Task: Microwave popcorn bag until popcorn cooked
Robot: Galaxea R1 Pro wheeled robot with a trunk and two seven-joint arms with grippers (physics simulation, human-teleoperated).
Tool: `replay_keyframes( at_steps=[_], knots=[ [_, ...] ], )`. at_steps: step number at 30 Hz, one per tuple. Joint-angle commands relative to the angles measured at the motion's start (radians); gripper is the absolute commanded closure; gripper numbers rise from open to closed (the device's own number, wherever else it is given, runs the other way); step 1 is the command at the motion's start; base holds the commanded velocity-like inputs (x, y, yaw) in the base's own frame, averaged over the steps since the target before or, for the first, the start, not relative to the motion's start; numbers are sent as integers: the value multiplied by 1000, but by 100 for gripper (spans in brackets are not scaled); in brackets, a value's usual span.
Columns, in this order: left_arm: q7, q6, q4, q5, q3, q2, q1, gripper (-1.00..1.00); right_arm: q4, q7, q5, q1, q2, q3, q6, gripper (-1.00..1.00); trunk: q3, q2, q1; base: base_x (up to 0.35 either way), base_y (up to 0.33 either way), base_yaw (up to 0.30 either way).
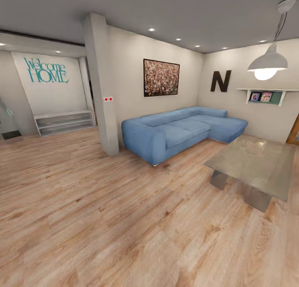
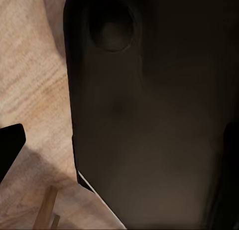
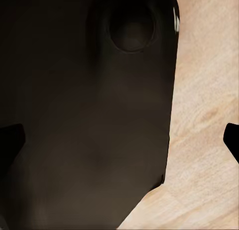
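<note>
One blue sofa (image 1: 182, 129) beside glass table (image 1: 253, 162).

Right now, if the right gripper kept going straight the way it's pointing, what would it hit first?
Most likely the dark robot body panel that looms close ahead in the right wrist view, with the wooden floor beyond it. Depth is hard to judge, so the panel may sit slightly off the line.

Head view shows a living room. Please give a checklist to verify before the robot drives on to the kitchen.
1. Wooden floor directly ahead free of obstacles: ok.
2. Blue sofa well away from the near floor: ok.
3. Glass coffee table close on the right, needs margin when turning: not ok.
4. Pillar stands left of the sofa, apart from it: ok.
5. Gripper state, left and right: cannot tell.
</note>
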Motion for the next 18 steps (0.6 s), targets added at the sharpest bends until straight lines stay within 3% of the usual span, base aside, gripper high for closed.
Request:
replay_keyframes(
  at_steps=[1,6,14,18],
  knots=[
    [0,0,0,0,0,0,0,-100,0,0,0,0,0,0,0,-100,0,0,0,0,0,0],
    [-2,-3,0,0,-12,-2,-2,-100,0,1,6,0,-2,8,-2,-100,0,0,0,0,0,0],
    [0,-23,-45,45,2,-11,-2,-100,1,-1,2,1,-3,4,-16,-100,0,0,0,0,0,-1],
    [-1,-25,-54,47,2,-11,-2,-100,1,-2,-11,1,-3,0,-36,-100,0,0,0,0,0,-165]
  ],
)
